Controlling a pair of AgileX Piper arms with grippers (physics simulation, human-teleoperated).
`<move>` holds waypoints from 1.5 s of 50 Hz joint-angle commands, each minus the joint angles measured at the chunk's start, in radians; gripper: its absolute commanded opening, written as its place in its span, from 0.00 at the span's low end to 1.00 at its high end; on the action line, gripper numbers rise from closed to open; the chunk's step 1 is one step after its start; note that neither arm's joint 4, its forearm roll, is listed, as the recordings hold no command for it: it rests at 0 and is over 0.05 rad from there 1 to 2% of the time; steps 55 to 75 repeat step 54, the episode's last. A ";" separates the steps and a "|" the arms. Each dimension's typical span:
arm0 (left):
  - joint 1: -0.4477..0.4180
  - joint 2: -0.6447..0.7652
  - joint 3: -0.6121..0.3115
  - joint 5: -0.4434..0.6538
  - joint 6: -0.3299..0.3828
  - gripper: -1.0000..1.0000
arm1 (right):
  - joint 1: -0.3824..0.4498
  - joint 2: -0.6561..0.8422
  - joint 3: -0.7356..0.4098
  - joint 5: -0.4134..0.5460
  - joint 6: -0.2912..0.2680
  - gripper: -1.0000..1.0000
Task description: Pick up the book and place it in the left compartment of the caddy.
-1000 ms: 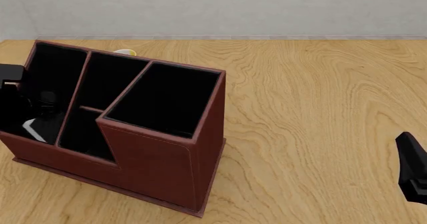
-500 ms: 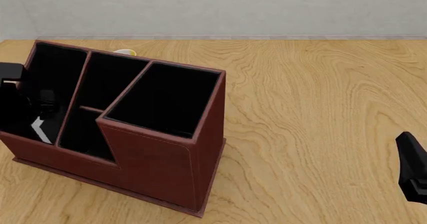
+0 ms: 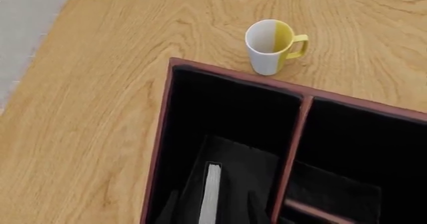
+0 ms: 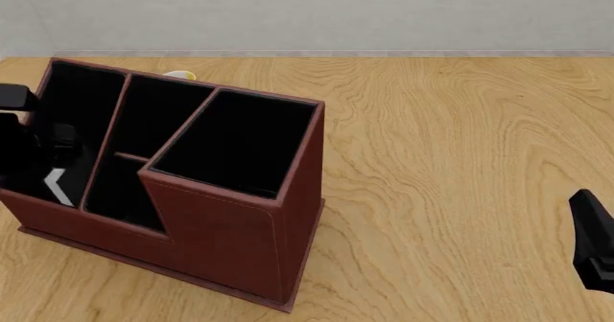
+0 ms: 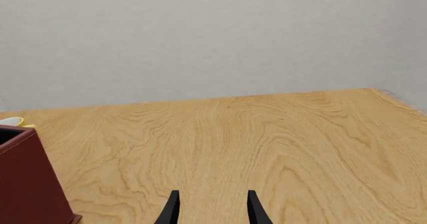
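Already the book stands on edge inside the left compartment of the caddy, between the left gripper jaws; whether they grip it, I cannot tell. Lift straight up, clear of the walls. The right gripper sits parted, empty.

One caddy stands on the table, holding four compartments: one long left compartment, two small middle ones and one tall one. Inside the caddy is one book. Behind the caddy stands one mug. Two grippers are counted.
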 commanded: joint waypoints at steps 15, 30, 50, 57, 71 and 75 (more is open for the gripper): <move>-0.004 -0.075 -0.038 0.074 0.011 1.00 | 0.000 0.000 0.000 0.000 0.000 1.00; -0.022 -0.187 -0.091 0.164 0.011 1.00 | 0.000 -0.001 0.000 0.000 0.000 1.00; -0.059 -0.350 -0.167 0.282 0.003 1.00 | -0.010 -0.016 0.001 0.011 0.008 1.00; -0.070 -0.374 -0.186 0.306 -0.010 1.00 | -0.012 -0.017 0.002 0.012 0.008 1.00; -0.070 -0.374 -0.186 0.306 -0.010 1.00 | -0.012 -0.017 0.002 0.012 0.008 1.00; -0.070 -0.374 -0.186 0.306 -0.010 1.00 | -0.012 -0.017 0.002 0.012 0.008 1.00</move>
